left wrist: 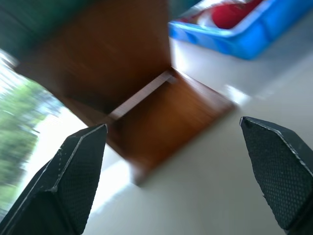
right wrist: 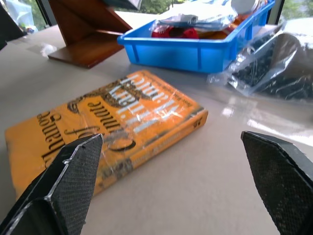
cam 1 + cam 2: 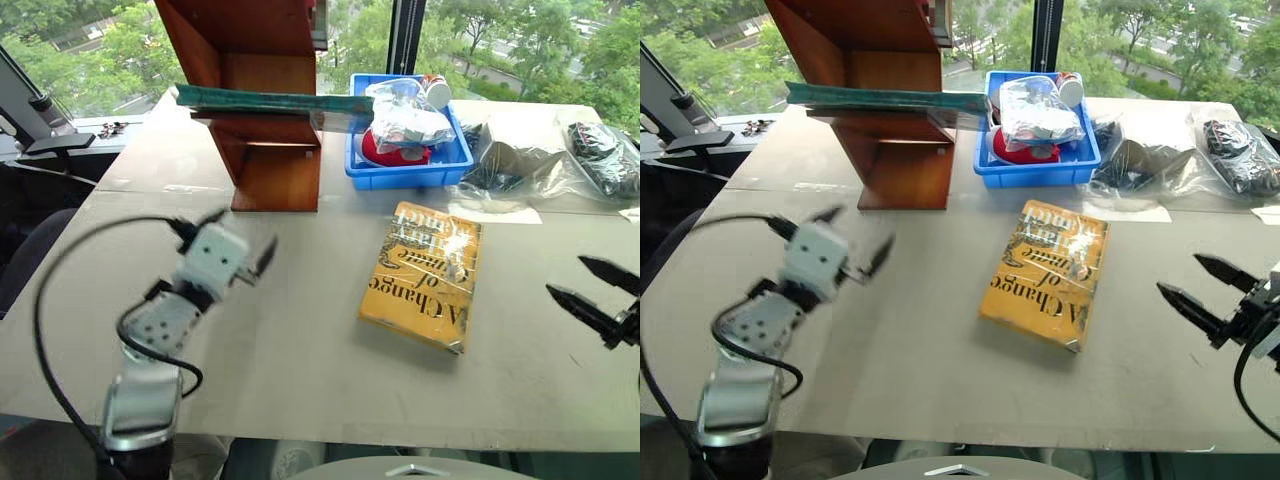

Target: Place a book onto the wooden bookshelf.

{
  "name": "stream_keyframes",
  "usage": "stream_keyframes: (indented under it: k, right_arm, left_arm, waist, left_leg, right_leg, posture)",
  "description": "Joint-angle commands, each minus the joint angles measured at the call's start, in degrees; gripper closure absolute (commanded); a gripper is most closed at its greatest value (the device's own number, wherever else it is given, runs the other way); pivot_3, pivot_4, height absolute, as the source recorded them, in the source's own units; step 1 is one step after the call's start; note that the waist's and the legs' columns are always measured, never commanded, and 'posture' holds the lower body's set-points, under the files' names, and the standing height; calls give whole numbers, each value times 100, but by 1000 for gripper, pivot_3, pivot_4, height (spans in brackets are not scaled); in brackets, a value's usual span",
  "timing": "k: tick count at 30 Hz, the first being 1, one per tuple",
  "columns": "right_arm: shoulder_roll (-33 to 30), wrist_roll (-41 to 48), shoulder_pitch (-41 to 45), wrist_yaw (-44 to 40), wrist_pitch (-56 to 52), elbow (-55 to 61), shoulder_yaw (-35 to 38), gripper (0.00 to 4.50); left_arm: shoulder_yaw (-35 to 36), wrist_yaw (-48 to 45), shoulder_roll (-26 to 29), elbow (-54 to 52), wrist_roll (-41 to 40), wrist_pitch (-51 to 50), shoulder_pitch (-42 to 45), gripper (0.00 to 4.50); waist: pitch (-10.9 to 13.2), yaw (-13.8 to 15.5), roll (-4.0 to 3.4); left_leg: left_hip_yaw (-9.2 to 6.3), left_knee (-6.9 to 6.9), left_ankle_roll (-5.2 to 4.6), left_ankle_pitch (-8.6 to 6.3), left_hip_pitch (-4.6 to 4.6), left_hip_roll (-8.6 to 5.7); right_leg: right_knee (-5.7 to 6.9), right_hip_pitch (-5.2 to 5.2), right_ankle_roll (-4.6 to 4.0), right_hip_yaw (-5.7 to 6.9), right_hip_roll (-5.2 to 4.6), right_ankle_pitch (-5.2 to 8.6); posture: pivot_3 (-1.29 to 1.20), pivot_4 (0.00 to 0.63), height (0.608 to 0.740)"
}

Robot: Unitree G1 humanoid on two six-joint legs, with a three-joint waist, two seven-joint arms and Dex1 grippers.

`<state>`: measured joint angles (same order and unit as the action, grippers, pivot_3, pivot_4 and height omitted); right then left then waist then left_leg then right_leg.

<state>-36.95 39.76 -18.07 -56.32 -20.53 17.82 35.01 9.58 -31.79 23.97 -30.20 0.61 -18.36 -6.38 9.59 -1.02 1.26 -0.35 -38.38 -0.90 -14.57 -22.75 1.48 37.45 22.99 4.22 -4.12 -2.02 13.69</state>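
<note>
The teal-green book (image 3: pixel 270 100) in shiny wrap lies flat on the thin board of the wooden bookshelf (image 3: pixel 268 170) at the back of the table, and it sticks out past both sides. No gripper touches it. My left gripper (image 3: pixel 243 235) hangs open over the table's left part, well in front of the shelf, with nothing between its fingers. In the left wrist view the bookshelf (image 1: pixel 146 78) stands ahead of the open fingers (image 1: pixel 73 171). At the table's right, my right gripper (image 3: pixel 565 276) is open and empty, pointing towards a yellow-orange book.
The yellow-orange book (image 3: pixel 425 275) lies flat mid-table, between the grippers. A blue plastic bin (image 3: pixel 400 175) with bagged items stands right of the shelf. Clear bags of dark things (image 3: pixel 590 160) lie at the back right. Windows run behind the table.
</note>
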Motion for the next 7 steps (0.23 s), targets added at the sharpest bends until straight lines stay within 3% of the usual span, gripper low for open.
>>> stream_keyframes:
  k: [1,7]
  right_arm:
    - [306,-790,-197,-287,1280,-480,-345,0]
    - [515,-1489,-121,-271,2181,-1482,-944,0]
  left_arm:
    - [-198,-552,-97,-272,-1021,-303,-505,41]
    - [-574,-805,243,402,-799,436,-1063,41]
  waist:
    - [-1,4,0]
    - [-12,7,-2]
  left_leg:
    - [0,0,0,0,2,0]
    - [10,-4,0,0,20,1]
  right_leg:
    - [0,0,-14,0,1,8]
    - [4,-4,-21,-11,2,16]
  posture:
    - [0,150,740]
    - [0,150,740]
